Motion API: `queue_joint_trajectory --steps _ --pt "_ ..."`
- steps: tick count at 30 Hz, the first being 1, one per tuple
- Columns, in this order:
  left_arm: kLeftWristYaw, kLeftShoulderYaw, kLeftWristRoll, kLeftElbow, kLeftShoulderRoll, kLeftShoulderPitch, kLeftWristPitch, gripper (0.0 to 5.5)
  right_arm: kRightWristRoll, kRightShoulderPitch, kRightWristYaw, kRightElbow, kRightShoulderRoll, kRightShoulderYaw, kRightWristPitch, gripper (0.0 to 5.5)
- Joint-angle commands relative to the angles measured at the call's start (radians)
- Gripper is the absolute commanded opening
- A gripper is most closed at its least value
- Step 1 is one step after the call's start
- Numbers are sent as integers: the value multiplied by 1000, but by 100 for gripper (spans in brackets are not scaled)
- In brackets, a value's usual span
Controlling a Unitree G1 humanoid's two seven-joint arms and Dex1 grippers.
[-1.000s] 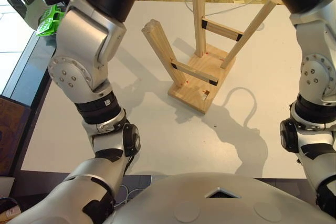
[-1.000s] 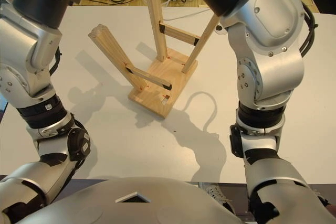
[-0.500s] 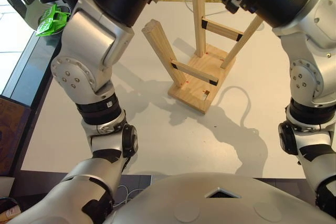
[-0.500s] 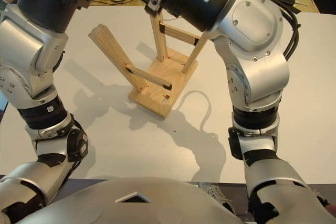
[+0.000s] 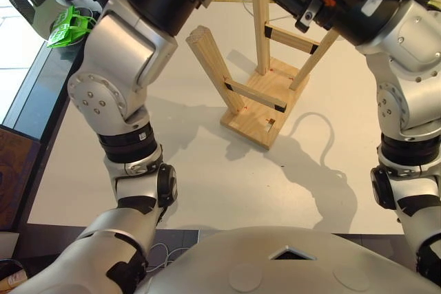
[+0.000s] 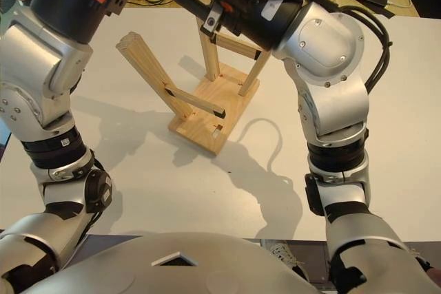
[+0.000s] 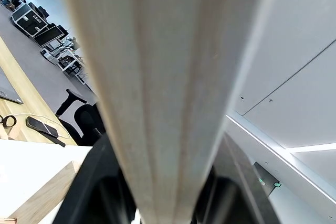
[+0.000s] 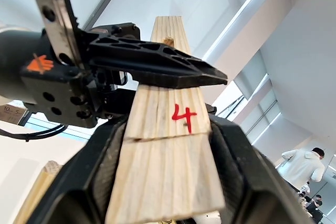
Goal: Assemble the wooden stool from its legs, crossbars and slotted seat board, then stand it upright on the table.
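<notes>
L gripper [image 7: 167, 199] & R gripper [image 8: 167, 178] both clamp leg [image 8: 169, 129]; we fear skew; tenon misses slot [image 5: 270, 123], stool [image 5: 256, 109] tips.

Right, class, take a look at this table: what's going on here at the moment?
The robot is partway through building a stool. The seat board lies flat on the table, with three legs sticking up and two crossbars joining them. The left gripper and right gripper both clamp a fourth leg, raised off the table. A slot at the board's near corner is unfilled.
</notes>
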Motion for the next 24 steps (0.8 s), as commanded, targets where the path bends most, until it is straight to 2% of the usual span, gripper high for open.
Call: queue_joint_trajectory --steps 1,2,3,8,11,16,20,24 --pt "18 -8 54 -2 8 -31 -17 105 -49 30 27 18 -36 38 10 203" --pt "20 -5 67 2 8 -36 -23 105 -56 37 32 23 -45 41 20 203" --pt "21 -1 85 9 9 -43 -28 105 -62 47 45 33 -63 45 31 240" --pt "17 33 155 47 30 -89 -51 101 -28 93 145 43 -160 31 107 319" --pt "-40 38 208 74 79 -114 -25 101 42 102 190 35 -175 3 180 376" --pt "-397 -30 307 159 306 -186 195 101 367 -67 206 74 -147 -193 469 468" --pt "-712 -126 390 139 428 -222 328 101 693 -239 205 142 -164 -352 728 474" --pt "-963 -213 555 135 512 -274 332 101 945 -337 144 184 -175 -447 898 474"
